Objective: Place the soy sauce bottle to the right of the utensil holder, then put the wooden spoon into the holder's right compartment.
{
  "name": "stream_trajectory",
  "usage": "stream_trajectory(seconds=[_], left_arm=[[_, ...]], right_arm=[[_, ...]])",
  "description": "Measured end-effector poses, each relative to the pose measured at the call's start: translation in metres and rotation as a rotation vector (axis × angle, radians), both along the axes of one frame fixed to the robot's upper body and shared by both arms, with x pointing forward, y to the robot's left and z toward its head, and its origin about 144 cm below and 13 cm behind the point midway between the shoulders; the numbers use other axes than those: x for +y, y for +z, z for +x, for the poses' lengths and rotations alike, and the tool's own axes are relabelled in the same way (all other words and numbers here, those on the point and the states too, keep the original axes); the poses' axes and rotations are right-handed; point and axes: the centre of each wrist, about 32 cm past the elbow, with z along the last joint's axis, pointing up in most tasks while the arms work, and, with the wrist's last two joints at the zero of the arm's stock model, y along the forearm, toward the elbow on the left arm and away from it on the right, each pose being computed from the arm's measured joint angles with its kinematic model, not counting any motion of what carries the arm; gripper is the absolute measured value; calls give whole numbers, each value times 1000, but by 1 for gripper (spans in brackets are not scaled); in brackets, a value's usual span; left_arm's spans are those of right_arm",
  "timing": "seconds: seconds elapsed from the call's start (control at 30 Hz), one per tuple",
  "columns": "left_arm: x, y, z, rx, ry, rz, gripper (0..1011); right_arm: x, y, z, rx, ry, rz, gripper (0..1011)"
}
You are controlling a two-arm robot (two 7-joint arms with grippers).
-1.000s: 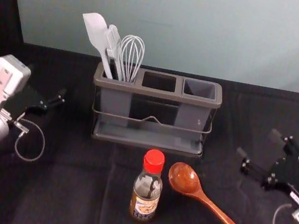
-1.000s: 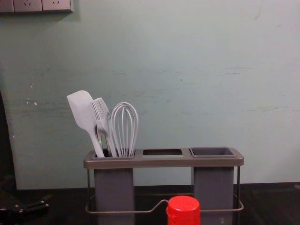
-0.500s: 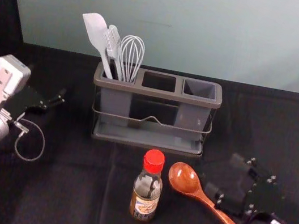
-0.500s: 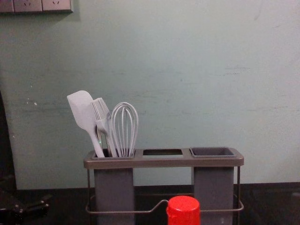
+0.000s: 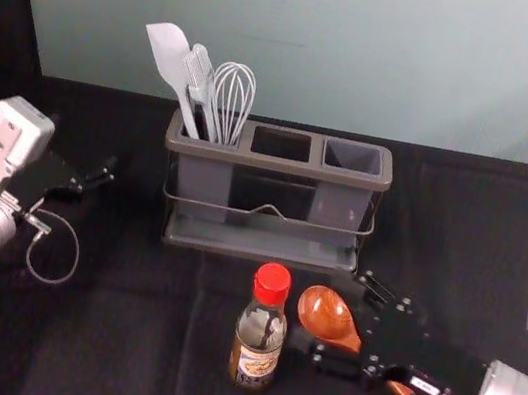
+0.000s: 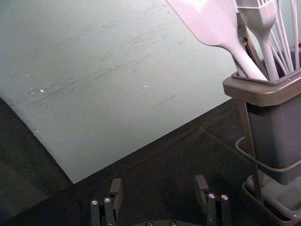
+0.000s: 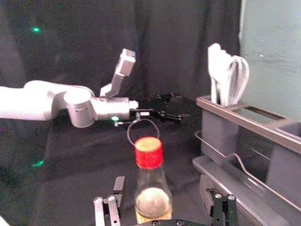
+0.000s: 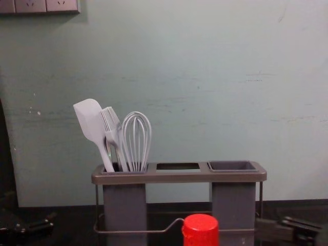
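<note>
Currently, neither part of the task appears complete. Taking twelve o'clock as straight away from the robot, the utensil holder [image 5: 279,167] stands toward twelve o'clock on the black-covered bench [image 5: 117,345]. Its left compartment [image 8: 124,207] contains a pale spatula [image 5: 171,52], a brush [image 5: 200,75] and a whisk [image 5: 231,101]. The right compartment [image 5: 353,158], where the spoon should end up, is empty.

The soy sauce bottle [image 5: 258,344], upright with a red cap, stands at about six o'clock from the holder, in front of it. Its goal is the holder's three o'clock side, so the bottle has yet to be moved. The wooden spoon [image 5: 323,312] lies flat just beside the bottle, its bowl at about one o'clock from the bottle and its handle running toward four o'clock. It is not yet in the holder.

The right claw [image 7: 162,180] reaches in from four o'clock, above part of the spoon's handle. Its fingers are wide apart and hold nothing, with the bottle standing ahead of the gap between them. This looks like the approach to the bottle, the first step; grasping, moving and releasing it remain, then the whole spoon step. The left claw [image 6: 158,182] waits at about eight o'clock from the holder, spread wide, apparently idle and with nothing in its grip.
</note>
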Motion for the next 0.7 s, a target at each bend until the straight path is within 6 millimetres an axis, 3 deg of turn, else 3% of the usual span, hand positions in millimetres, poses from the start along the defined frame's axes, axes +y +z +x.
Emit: stream_trajectory(seconds=[0.7], left_arm=[[0, 0, 0, 0, 0, 0, 1005]], right_arm=[[41, 15, 18, -14, 65, -12, 1004]])
